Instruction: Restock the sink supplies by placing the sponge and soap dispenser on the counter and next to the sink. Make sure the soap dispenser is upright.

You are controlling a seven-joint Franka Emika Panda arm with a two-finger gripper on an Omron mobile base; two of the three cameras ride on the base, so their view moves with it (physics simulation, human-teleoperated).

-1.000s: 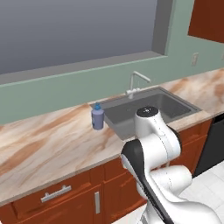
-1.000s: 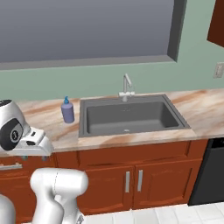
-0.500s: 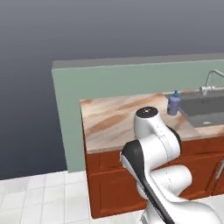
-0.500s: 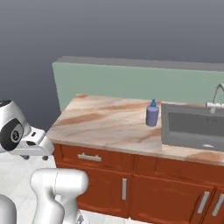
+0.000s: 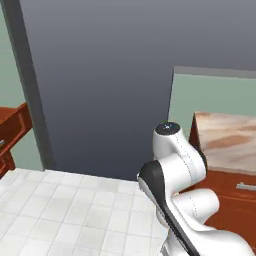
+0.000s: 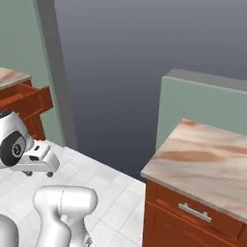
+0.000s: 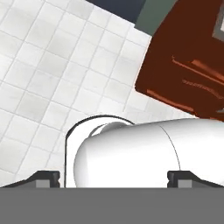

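**A:** Which step am I on?

**B:** Travel, I'd judge. The base faces a dark wall, with only the end of the counter [image 6: 207,159] at the right edge of both base views. No sink, sponge or soap in front of me, so I can't say where either supply lies from here.

**A:** And the gripper [image 7: 113,177]?

**B:** In the hand view its two tips sit far apart at the bottom corners, wide and empty, looking down at white floor tiles [image 7: 48,74] and a red-brown cabinet [image 7: 183,65].

**A:** So what next?

**B:** I'd drive toward the wooden unit [image 6: 24,103] at the left, which looks like an open drawer; that may hold a supply, though I can't tell. The next move needs the base squared to it and the arm brought forward before any reach.
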